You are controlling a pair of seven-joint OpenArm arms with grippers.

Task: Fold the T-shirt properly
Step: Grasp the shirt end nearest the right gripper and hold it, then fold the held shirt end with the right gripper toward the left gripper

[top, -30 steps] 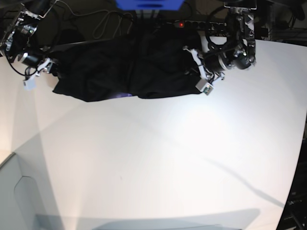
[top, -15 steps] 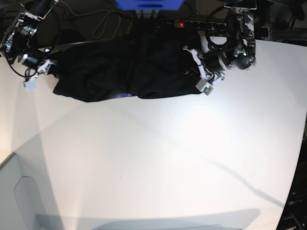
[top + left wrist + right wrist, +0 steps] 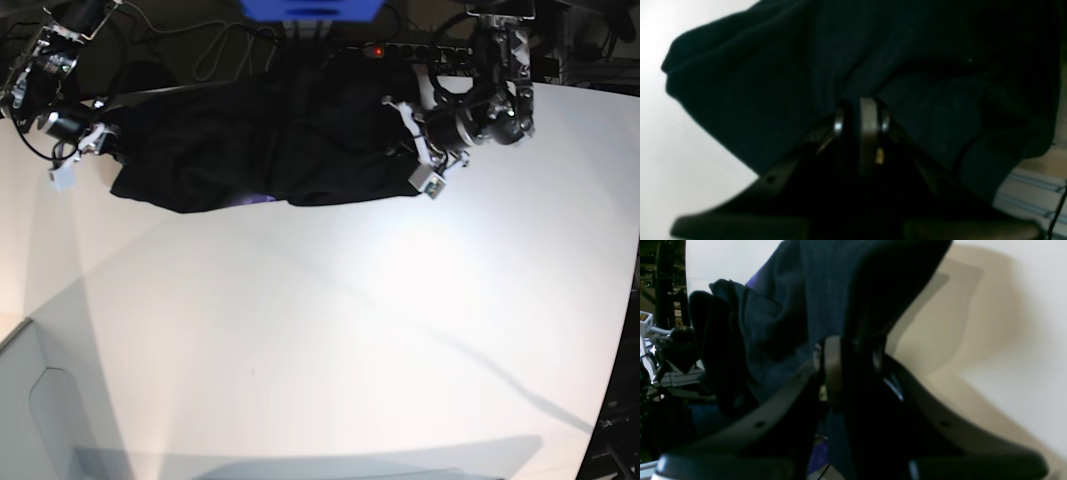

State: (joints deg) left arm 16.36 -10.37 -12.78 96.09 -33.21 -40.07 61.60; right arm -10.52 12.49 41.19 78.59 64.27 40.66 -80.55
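Two arms, one shirt, and both ends are pinched. The T-shirt (image 3: pixel 265 140) sits bunched along the far edge of the worktop (image 3: pixel 330 330), stretched between the arms, with its near hem sagging in a couple of lobes onto the white surface. Most of the worktop in front of it is bare, so my guess is there's room to drag it forward and spread it.

Left gripper (image 3: pixel 420 150), which is on the right in the base view, has its jaws clenched on a fold of black cloth; the wrist view shows the fingertips (image 3: pixel 870 116) nearly together with fabric gathered around them (image 3: pixel 780 83). Right gripper (image 3: pixel 85 150), far left in the base view, looks clamped on the other end too: its wrist view has cloth (image 3: pixel 813 293) draping down over the jaws and filling the gap between them.

Why hold it like that? Gripping opposite ends is how you'd pull a crumpled shirt taut. It's still a wrinkled heap, so folding proper hasn't begun, I'd say. I can't tell which parts are pinched, sleeves or hem; it's all black on black.

Risk: one side slipping out when tension comes on.
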